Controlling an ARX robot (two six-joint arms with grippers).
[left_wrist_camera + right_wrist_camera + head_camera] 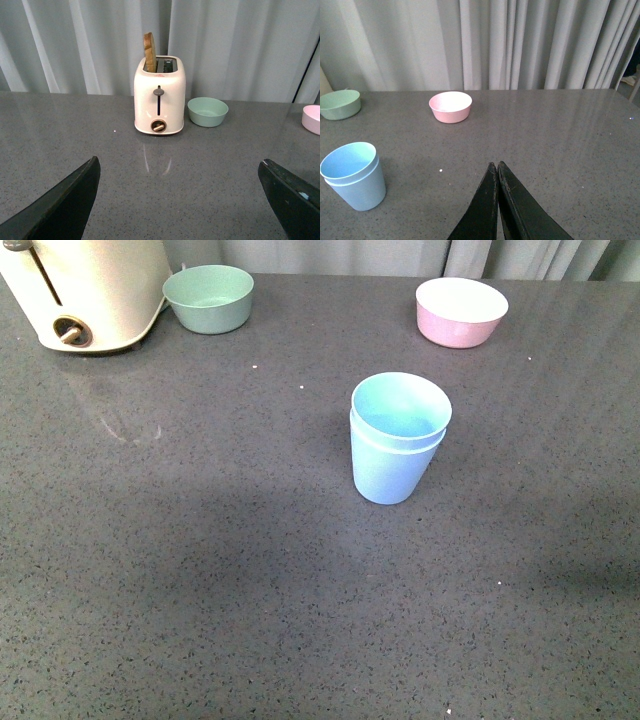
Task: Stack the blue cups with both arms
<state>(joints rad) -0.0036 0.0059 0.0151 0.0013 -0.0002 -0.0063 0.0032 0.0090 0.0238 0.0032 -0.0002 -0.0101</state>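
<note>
Your right gripper (498, 167) is pinched together on nothing; the blue cups (354, 175), nested upright, sit apart off its side. Left gripper (177, 200) spread wide, empty. Stack looks done.

Soft, even light fills all three views, bright enough that colours read cleanly and nothing is blown out. The polished grey desk (200, 570) carries broad, faint shadows across its near half in the front view, and a pale reflection of the toaster (159, 95) lies on it just in front of the appliance in the left wrist view. Focus is sharp on the stacked blue cups (397, 437), while the dark end effector fingers (60, 205) at the wrist-view edges look slightly soft.
</note>
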